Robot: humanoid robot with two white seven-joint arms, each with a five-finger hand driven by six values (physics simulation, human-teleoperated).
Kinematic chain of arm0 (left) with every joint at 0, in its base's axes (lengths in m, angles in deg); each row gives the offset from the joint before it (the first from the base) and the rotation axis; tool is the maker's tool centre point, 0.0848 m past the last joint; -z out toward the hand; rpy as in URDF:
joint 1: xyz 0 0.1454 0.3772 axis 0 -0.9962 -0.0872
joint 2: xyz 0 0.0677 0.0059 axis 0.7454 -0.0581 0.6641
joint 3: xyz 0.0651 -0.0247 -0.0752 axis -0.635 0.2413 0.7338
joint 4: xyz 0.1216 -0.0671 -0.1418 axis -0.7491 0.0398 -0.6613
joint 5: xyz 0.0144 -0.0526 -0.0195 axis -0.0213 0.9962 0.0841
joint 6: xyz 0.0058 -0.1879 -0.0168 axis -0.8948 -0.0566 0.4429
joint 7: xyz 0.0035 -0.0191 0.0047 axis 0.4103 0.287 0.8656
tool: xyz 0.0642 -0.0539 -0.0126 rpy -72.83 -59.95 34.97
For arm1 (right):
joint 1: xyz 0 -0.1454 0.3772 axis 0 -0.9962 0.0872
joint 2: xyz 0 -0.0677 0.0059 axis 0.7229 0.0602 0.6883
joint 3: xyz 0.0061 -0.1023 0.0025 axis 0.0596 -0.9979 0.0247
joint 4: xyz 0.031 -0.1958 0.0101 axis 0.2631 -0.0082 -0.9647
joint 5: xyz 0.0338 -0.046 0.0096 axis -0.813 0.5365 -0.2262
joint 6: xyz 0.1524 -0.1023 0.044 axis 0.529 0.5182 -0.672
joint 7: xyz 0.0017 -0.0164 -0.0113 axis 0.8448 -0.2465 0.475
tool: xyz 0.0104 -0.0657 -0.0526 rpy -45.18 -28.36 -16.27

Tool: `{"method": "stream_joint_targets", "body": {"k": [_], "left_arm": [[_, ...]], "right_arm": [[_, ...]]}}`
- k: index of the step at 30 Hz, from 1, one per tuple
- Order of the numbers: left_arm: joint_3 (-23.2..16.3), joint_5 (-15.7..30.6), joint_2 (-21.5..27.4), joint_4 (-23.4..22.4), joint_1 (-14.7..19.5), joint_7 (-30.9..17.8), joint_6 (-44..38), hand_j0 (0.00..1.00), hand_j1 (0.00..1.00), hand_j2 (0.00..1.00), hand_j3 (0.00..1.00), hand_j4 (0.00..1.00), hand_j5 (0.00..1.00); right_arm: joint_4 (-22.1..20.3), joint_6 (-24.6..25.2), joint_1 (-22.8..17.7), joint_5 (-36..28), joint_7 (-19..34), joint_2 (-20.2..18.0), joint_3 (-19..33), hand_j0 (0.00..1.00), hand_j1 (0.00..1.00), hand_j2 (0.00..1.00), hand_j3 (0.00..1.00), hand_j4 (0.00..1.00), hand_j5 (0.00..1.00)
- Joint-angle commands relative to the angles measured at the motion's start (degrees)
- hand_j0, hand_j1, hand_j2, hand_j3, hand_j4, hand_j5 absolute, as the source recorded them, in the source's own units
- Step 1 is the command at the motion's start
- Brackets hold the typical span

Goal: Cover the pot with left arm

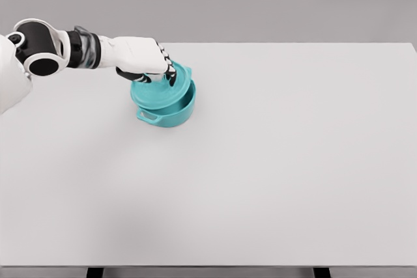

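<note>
A big white table (pixel 273 180) fills the view, with a gray wall behind. The left hand (pixel 146 60) grips the teal lid (pixel 159 89), tilted on the teal pot (pixel 171 114), near the table's back edge.

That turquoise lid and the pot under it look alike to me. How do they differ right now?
The lid is shallow and sits tilted, shifted toward the arm; the pot is deeper and stands level on the table. The left hand grips the lid from above; nothing holds the pot. The pot shows a side handle; the lid's knob is hidden by fingers. Both are round and turquoise.
</note>
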Motion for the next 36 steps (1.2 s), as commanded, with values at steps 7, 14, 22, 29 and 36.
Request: {"method": "stream_joint_targets", "body": {"k": [7,14,22,29,36], "left_arm": [[0.05,0.19,-0.31,-0.01,-0.35,0.02,-0.14,0.69,0.69,0.69,0.69,0.69,0.69],[0.05,0.80,-0.75,0.08,-0.26,0.11,-0.14,0.98,0.98,0.98,0.98,0.98,0.98],[0.84,14.68,6.72,-2.55,2.11,0.20,-0.14,1.00,1.00,1.00,1.00,1.00,1.00],[1.80,21.28,9.01,-26.29,0.62,0.46,-0.14,1.00,1.00,1.00,1.00,1.00,1.00],[1.63,21.11,7.34,-27.60,-1.32,0.55,-0.14,1.00,1.00,1.00,1.00,1.00,1.00]], "right_arm": [[0.00,-0.01,0.00,-0.02,0.02,-0.01,-0.01,1.00,1.00,1.00,1.00,1.00,1.00],[0.00,-0.01,0.00,-0.02,0.02,-0.01,-0.01,1.00,1.00,1.00,1.00,1.00,1.00],[0.00,-0.01,0.00,-0.02,0.02,-0.01,-0.01,1.00,1.00,1.00,1.00,1.00,1.00],[0.00,-0.01,0.00,-0.02,0.02,-0.01,-0.01,1.00,1.00,1.00,1.00,1.00,1.00],[0.00,-0.01,0.00,-0.02,0.02,-0.01,-0.01,1.00,1.00,1.00,1.00,1.00,1.00]]}}
